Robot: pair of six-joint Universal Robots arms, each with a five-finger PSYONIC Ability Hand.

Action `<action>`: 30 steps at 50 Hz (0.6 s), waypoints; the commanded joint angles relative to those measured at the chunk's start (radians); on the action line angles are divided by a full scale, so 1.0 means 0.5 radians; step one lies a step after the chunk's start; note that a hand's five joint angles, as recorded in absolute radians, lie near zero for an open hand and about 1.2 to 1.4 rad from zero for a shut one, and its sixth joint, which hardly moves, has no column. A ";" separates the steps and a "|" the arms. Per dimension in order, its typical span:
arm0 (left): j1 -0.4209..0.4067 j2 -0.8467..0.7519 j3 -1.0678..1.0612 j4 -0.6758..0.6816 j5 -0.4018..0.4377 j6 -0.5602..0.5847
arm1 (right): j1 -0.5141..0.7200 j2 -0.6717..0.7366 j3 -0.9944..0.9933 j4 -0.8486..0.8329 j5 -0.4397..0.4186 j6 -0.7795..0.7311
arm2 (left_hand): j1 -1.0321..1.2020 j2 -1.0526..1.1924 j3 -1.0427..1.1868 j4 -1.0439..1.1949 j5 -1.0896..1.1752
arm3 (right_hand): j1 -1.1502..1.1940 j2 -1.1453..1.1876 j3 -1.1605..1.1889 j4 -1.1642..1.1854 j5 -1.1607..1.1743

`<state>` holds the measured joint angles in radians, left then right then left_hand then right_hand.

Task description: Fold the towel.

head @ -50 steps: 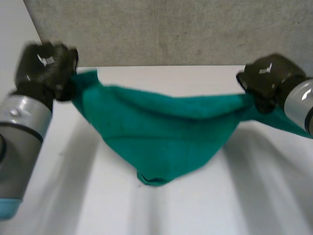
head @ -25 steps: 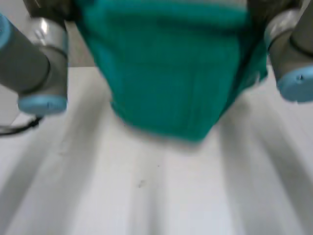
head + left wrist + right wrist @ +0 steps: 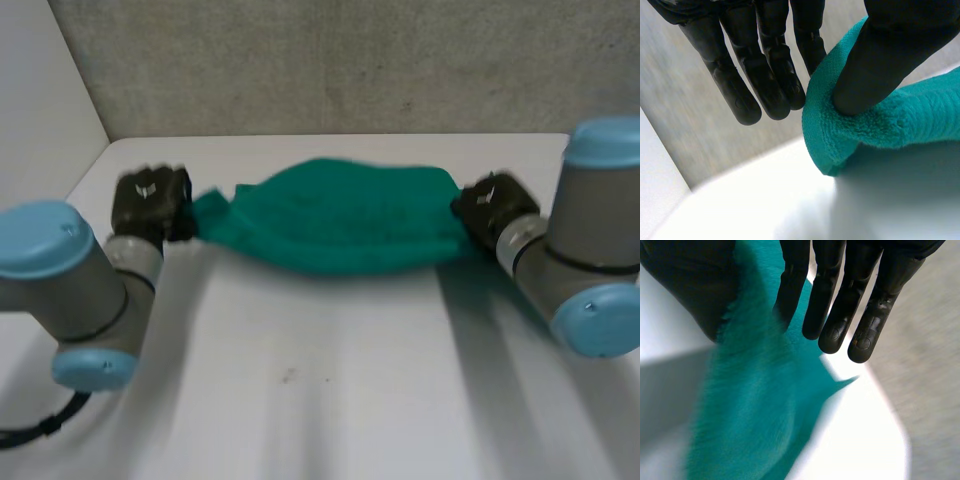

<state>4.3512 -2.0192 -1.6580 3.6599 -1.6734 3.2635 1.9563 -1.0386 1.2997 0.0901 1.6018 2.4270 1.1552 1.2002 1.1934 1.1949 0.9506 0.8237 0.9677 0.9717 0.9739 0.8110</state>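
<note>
Stretched left to right across the far part of the white table (image 3: pixel 320 390): a teal towel (image 3: pixel 340 225), spread out in a loose, billowing sheet, bulging a little toward the far side at its middle. Behind the table, a speckled grey wall (image 3: pixel 350 60).

At the towel's left end, the left hand (image 3: pixel 150 200), at the tip of the left arm (image 3: pixel 70 290) with its grey joint and light-blue cap. Seen from the left wrist: thumb (image 3: pixel 880 60) pressed down onto the rounded terry edge of that end, straight fingers (image 3: pixel 770 75) behind it, the one nearest the thumb passing behind the cloth. So: grasping the towel in a pinch, not clenched round it.

At the towel's right end, the right hand (image 3: pixel 492 205), ahead of the right arm (image 3: pixel 590 250). Seen from the right wrist: cloth running between the thumb on one side and the straight fingers on the other, the finger nearest the thumb touching the fabric, the rest held just off it. Again a pinch on the towel, though blurred there.

On the back of each hand, a small white mark (image 3: pixel 145 187), too small to read. No readable label on the cloth.
</note>
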 commanded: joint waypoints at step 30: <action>0.268 0.314 -0.246 -0.018 0.009 0.008 | -0.700 -0.184 0.640 0.001 -0.559 1.257 | 0.482 0.392 0.406 0.403 0.542 | -0.039 -0.327 -0.335 -0.340 -0.363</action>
<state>4.4613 -1.8743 -1.7624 3.6562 -1.6705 3.2654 1.6186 -1.1010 1.5740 0.0822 1.3882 3.0675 1.1553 1.2002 1.1934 1.1949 0.9506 0.4977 0.5727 0.5789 0.5774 0.3924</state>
